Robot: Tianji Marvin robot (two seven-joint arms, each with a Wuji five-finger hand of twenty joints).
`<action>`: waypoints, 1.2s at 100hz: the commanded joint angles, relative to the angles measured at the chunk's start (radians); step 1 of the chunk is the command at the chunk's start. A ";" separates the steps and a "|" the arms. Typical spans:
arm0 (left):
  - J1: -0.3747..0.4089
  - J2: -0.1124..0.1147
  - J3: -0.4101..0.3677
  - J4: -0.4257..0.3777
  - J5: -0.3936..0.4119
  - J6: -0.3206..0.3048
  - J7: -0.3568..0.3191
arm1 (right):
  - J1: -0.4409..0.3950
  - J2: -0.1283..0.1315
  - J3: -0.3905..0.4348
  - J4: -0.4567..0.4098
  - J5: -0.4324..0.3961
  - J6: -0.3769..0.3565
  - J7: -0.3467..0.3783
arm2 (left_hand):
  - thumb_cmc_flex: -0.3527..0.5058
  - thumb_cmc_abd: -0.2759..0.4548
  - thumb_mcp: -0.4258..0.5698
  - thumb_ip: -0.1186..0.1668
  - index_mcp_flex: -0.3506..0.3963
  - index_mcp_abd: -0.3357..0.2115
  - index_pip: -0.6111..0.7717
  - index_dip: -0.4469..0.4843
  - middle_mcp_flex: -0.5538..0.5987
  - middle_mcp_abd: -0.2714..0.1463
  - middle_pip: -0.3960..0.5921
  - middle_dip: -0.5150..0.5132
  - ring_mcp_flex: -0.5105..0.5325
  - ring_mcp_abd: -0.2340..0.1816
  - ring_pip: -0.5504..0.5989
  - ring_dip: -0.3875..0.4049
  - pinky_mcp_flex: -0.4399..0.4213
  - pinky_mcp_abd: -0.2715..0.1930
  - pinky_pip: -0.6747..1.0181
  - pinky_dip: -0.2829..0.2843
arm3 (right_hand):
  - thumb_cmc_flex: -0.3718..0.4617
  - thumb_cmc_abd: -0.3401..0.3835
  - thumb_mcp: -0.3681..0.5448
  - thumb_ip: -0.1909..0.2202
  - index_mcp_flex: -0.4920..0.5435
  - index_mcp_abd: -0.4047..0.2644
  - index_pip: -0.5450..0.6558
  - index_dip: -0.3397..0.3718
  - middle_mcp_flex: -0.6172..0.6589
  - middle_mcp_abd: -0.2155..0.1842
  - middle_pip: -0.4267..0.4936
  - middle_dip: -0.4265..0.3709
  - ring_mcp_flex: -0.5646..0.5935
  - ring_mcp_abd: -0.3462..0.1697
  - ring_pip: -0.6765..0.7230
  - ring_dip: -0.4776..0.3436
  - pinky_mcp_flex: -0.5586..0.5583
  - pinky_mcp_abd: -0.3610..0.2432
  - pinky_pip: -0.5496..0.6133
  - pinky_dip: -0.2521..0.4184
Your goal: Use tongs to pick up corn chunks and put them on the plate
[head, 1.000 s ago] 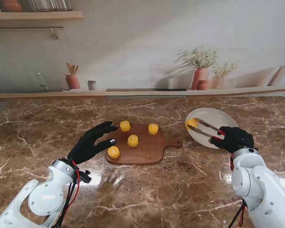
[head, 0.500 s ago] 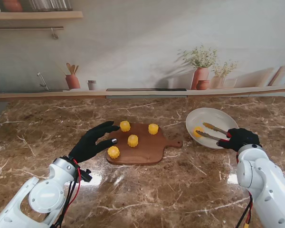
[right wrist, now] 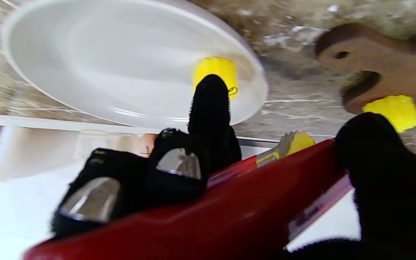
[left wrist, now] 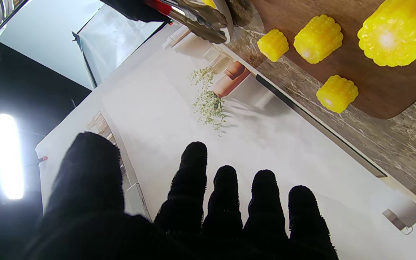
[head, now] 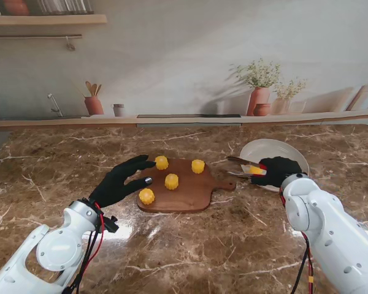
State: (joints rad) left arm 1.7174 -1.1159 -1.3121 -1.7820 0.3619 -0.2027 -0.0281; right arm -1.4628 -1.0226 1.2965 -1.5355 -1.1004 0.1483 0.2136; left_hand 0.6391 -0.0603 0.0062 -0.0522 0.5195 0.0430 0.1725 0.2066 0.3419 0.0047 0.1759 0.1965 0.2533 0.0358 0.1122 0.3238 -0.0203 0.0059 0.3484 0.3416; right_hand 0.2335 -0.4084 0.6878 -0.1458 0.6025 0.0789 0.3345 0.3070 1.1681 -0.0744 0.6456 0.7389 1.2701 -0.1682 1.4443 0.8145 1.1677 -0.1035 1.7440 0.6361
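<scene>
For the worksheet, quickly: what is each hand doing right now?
Left hand: open, holding nothing.
Right hand: shut on the tongs.

A wooden cutting board (head: pixel 187 190) lies on the brown marble counter (head: pixel 61 165); 2 terracotta vases (head: pixel 259 100) stand behind.

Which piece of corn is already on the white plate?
The corn chunk beside the right hand; the other four sit on the wooden board.
</scene>
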 commanded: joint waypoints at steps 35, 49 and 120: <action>0.013 0.001 -0.007 -0.006 0.003 -0.001 0.003 | 0.186 -0.006 -0.190 0.104 0.080 0.037 0.089 | 0.016 0.042 -0.032 0.019 0.024 -0.038 0.000 0.011 0.005 -0.007 -0.019 -0.004 -0.040 -0.006 -0.029 -0.010 -0.012 -0.010 -0.043 0.009 | -0.036 0.125 -0.029 0.073 -0.084 0.060 -0.024 0.006 -0.010 0.016 0.048 0.042 0.060 -0.218 0.180 0.072 0.067 -0.222 0.341 0.097; 0.016 0.002 -0.008 -0.009 0.002 0.003 0.001 | 0.223 -0.007 -0.233 0.138 0.104 0.065 0.098 | 0.017 0.043 -0.032 0.019 0.024 -0.038 0.000 0.011 0.005 -0.007 -0.019 -0.004 -0.041 -0.006 -0.029 -0.010 -0.012 -0.010 -0.043 0.009 | -0.040 0.116 -0.036 0.075 -0.107 0.066 -0.033 0.005 -0.029 0.012 0.051 0.046 0.060 -0.221 0.179 0.073 0.066 -0.224 0.337 0.096; 0.037 0.002 -0.023 -0.023 0.004 0.018 0.000 | 0.362 -0.019 -0.428 0.250 0.192 0.134 0.087 | 0.013 0.046 -0.033 0.019 0.031 -0.043 0.005 0.013 0.006 -0.007 -0.019 -0.004 -0.041 -0.007 -0.029 -0.010 -0.012 -0.007 -0.047 0.010 | -0.008 0.004 -0.008 0.069 -0.153 0.025 -0.038 0.017 -0.065 -0.023 0.094 0.065 0.061 -0.241 0.180 0.075 0.065 -0.236 0.322 0.096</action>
State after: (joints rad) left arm 1.7453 -1.1155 -1.3327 -1.8017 0.3640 -0.1904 -0.0273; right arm -1.1098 -1.0271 0.8745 -1.2962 -0.9212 0.2680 0.2945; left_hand 0.6391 -0.0603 0.0062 -0.0522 0.5195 0.0425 0.1725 0.2068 0.3419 0.0047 0.1759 0.1965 0.2533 0.0358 0.1120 0.3238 -0.0205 0.0059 0.3377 0.3417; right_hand 0.1943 -0.4411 0.6389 -0.1036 0.4427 0.1317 0.2880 0.3097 1.0784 -0.0851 0.7106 0.7871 1.2679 -0.2230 1.4456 0.8204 1.1679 -0.1512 1.7358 0.6462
